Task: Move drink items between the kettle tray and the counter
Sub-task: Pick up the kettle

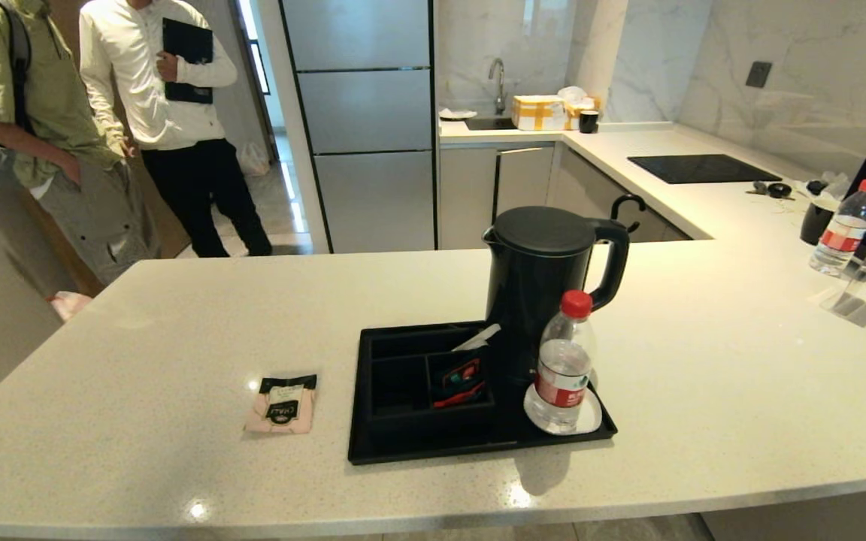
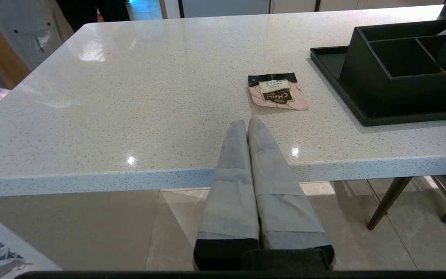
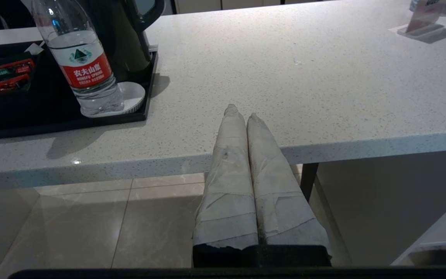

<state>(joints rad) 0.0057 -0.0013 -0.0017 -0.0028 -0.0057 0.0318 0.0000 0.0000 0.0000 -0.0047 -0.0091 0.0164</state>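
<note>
A tall black kettle (image 1: pixel 542 282) stands at the back of the black kettle tray (image 1: pixel 403 447), on the speckled counter (image 1: pixel 704 376). A pale pink sachet (image 1: pixel 282 403) with a black band lies flat on the counter left of the tray; the left wrist view shows the sachet (image 2: pixel 278 91) just beyond my left gripper (image 2: pixel 247 123), which is shut and empty near the counter's front edge. My right gripper (image 3: pixel 240 111) is also shut and empty, hovering at the counter edge right of the tray (image 3: pixel 91 120). Neither gripper shows in the head view.
A water bottle (image 1: pixel 563 364) with a red cap stands on the tray's white coaster (image 1: pixel 589 418). Red packets (image 1: pixel 459 379) sit in a tray compartment. Another bottle (image 1: pixel 844 227) and a clear stand (image 1: pixel 854 297) are at the far right. Two people (image 1: pixel 102 113) stand beyond the counter's left end.
</note>
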